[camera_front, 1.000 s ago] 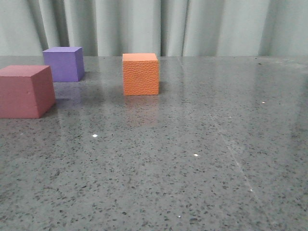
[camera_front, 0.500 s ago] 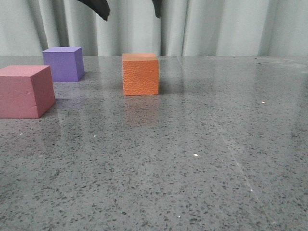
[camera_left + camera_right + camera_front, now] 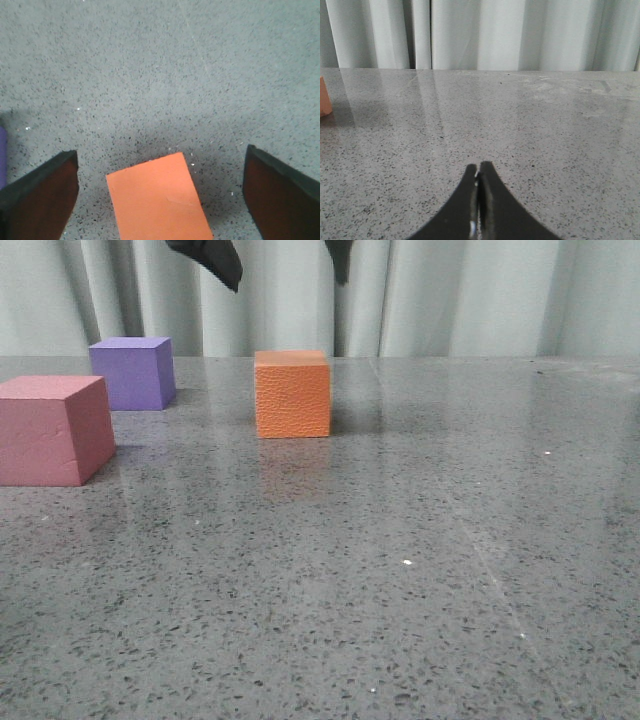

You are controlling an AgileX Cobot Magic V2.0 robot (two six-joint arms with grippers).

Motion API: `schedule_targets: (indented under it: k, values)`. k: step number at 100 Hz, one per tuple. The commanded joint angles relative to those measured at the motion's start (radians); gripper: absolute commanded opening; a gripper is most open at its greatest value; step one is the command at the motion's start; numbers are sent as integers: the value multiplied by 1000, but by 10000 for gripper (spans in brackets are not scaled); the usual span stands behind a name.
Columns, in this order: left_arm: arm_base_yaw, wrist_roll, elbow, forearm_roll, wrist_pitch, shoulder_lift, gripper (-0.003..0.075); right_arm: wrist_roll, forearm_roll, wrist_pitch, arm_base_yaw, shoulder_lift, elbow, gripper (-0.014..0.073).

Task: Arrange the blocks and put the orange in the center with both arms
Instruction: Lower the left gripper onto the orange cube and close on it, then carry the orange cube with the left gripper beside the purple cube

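On the speckled grey table [image 3: 400, 570], nearest at nine o'clock in the front view, sits the pinkish-red cube [image 3: 52, 430]; farther back at about ten o'clock stands the purple cube [image 3: 132, 372]; the orange cube [image 3: 292, 393] rests at about eleven o'clock, apart from both. Above it hangs the left gripper [image 3: 285, 265], fingers spread wide and holding nothing, the orange top between them in the wrist view; the right gripper [image 3: 478, 182] is pressed closed, empty, low over bare table; pale curtains [image 3: 450, 295] hang behind.
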Motion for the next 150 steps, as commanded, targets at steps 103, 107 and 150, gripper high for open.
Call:
schedule_targets:
  k: [103,107,150]
  values:
    - [-9,-63,-36,17,36,50,174,-2,-13,-78,-5,-20,-14,-67]
    - [-9,-49,-36,19,36,32,174,-2,-13,-78,-5,-20,-14,-67]
    - [17,-6,6,208,164,-199,174,-2,-13,-78,-5,-20,-14,-67]
